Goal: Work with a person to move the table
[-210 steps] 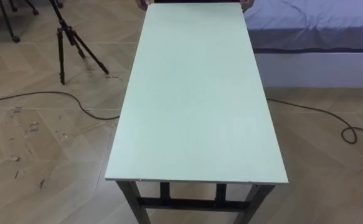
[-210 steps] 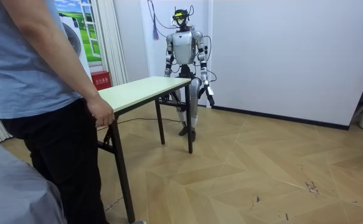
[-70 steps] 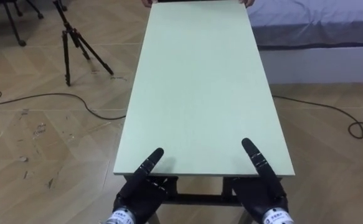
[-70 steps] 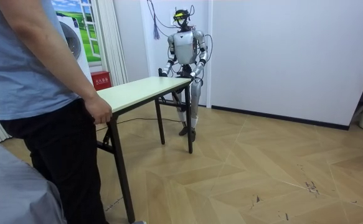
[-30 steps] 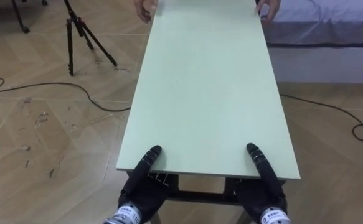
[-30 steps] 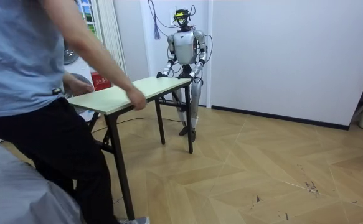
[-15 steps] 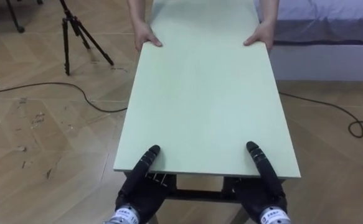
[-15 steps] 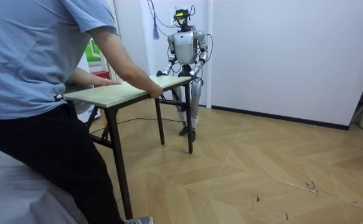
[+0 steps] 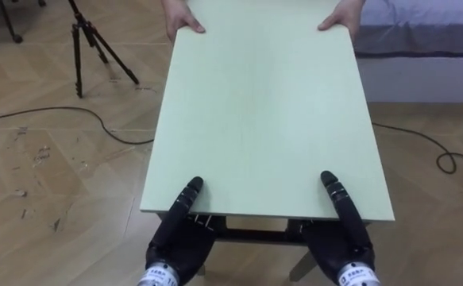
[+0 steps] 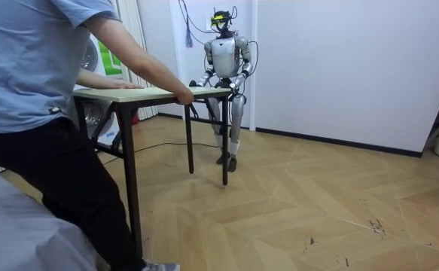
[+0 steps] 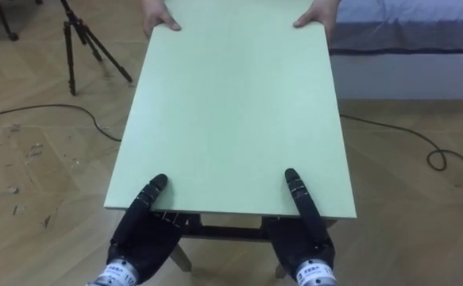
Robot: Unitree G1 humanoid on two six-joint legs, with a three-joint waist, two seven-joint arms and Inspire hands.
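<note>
A long table with a pale green top point(image 9: 263, 103) and dark legs stretches away from me. My left hand point(image 9: 179, 234) and right hand point(image 9: 344, 238) grip its near edge, thumbs lying on top and fingers under the board. Partway along, a person's hands point(image 9: 179, 17) hold both side edges. In the room view the table point(image 10: 140, 92) hangs level between the person and me, and the person's hand point(image 10: 183, 96) clasps its side edge.
A black tripod point(image 9: 88, 40) stands on the wooden floor at the far left, with a dark cable point(image 9: 80, 111) running past it. A bed point(image 9: 430, 40) lies at the far right, another cable point(image 9: 445, 159) beside it. A white wall stands behind me.
The person has taken the side edges and raised the far end, so the table has come up level. My hands keep their hold on the near edge.
</note>
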